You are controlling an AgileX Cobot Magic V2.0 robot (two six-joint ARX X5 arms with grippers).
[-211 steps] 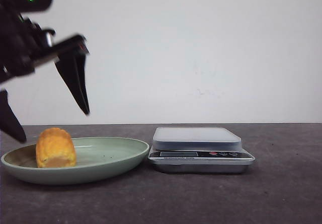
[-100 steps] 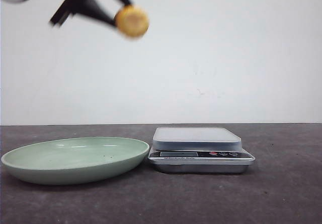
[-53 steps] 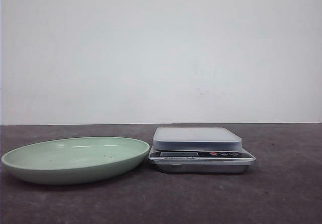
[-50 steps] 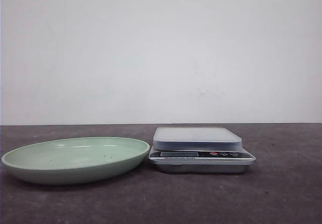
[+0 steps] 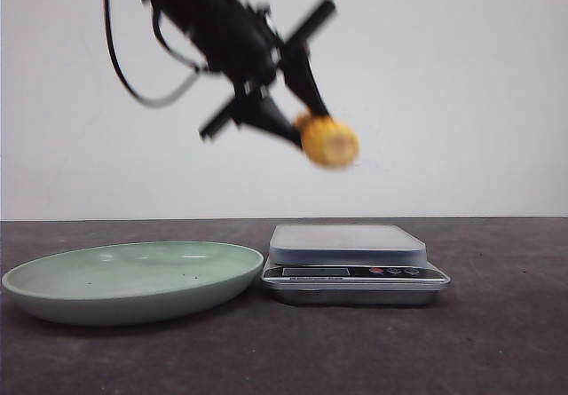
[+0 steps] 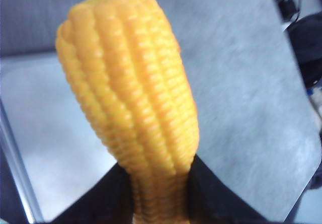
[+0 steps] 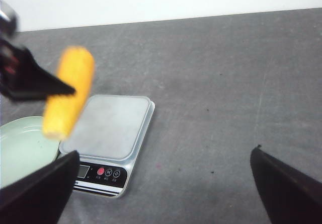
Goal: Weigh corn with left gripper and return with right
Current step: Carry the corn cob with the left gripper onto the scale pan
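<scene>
My left gripper (image 5: pixel 306 124) is shut on the corn (image 5: pixel 329 141), a stubby yellow-orange cob, and holds it in the air above the silver kitchen scale (image 5: pixel 349 246). In the left wrist view the corn (image 6: pixel 132 99) stands between the black fingers (image 6: pixel 214 194), with the scale's grey platform (image 6: pixel 45 133) beneath. The right wrist view shows the corn (image 7: pixel 69 97) over the scale (image 7: pixel 108 125), beside the plate. My right gripper (image 7: pixel 163 194) is open and empty over the grey table, to the right of the scale. It does not show in the front view.
A pale green plate (image 5: pixel 133 281) lies empty on the table left of the scale; its rim shows in the right wrist view (image 7: pixel 20 148). The scale's buttons and display (image 5: pixel 351 272) face the front. A white wall stands behind the dark grey table.
The corn left the plate in my left gripper, rose out of the top of the front view, and has now come down and to the right, over the scale.
</scene>
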